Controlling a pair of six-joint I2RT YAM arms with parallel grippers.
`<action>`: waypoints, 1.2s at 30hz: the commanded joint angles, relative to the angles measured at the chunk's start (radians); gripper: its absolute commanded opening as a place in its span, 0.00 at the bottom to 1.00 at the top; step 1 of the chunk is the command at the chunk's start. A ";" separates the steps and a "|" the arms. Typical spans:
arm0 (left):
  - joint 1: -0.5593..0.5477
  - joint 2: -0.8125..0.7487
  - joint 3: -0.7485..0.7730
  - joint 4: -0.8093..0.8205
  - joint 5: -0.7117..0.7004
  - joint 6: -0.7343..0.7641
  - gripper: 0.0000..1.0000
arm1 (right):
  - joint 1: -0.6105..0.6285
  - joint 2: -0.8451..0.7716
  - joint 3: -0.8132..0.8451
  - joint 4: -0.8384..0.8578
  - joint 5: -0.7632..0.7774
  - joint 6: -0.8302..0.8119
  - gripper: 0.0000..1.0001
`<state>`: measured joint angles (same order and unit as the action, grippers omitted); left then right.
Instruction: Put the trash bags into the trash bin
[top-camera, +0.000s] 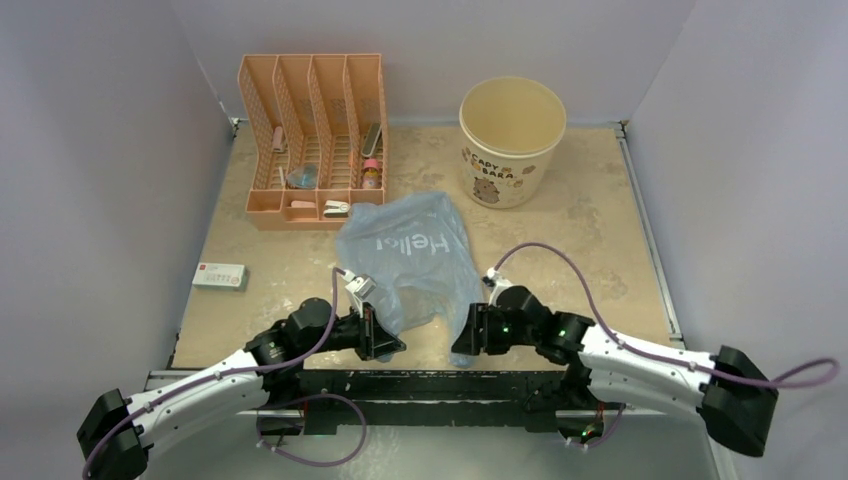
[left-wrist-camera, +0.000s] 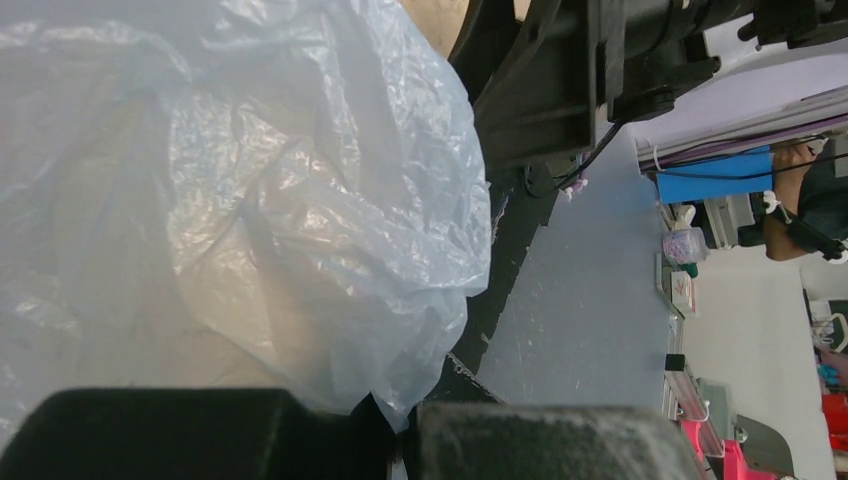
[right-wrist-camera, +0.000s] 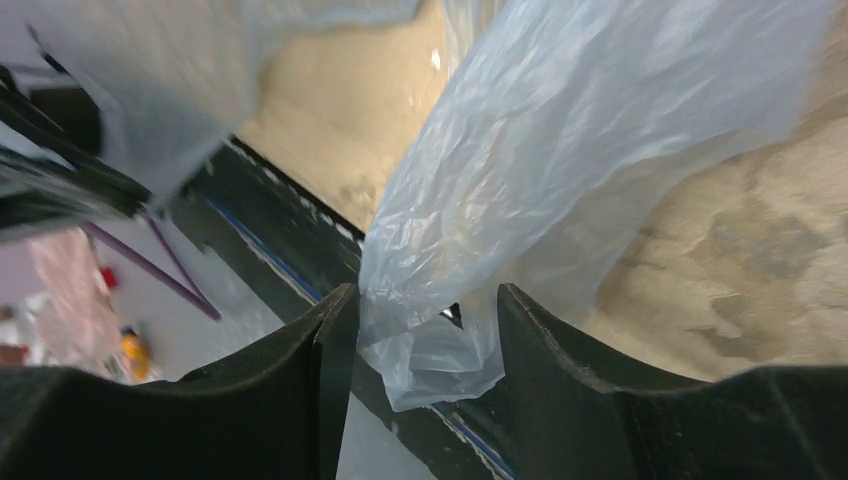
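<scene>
— Left gripper (top-camera: 388, 340)?
— Mine is clenched on the bag (top-camera: 405, 250), its near edge pinched between my fingers (left-wrist-camera: 150, 435).
— Right gripper (top-camera: 460, 345)?
— Released. My jaws stand apart with a fold of film hanging loose between them.
— Bag's position?
— Spread on the desk (top-camera: 600, 220) in front of my arms, outside the bin (top-camera: 512, 140), which stands upright at the back right.

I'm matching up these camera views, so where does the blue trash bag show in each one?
Top external: the blue trash bag lies at the centre of the picture.
Left wrist: it fills the left half.
Right wrist: it drapes from upper right to bottom centre.
Shared landmark: the tan tabletop.
</scene>
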<state>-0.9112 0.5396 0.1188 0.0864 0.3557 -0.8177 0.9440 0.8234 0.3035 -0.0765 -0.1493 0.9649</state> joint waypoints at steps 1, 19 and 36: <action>-0.003 -0.001 0.025 0.011 0.006 0.018 0.00 | 0.106 0.099 0.034 0.113 0.001 -0.070 0.56; -0.004 0.019 0.012 0.058 0.015 0.007 0.00 | 0.229 0.078 0.019 0.264 -0.034 -0.196 0.60; -0.004 -0.007 0.007 0.033 0.004 0.005 0.00 | 0.597 0.309 0.148 0.268 0.481 -0.113 0.60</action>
<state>-0.9112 0.5488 0.1192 0.0879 0.3565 -0.8188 1.4757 1.1152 0.3973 0.1776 0.1303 0.8097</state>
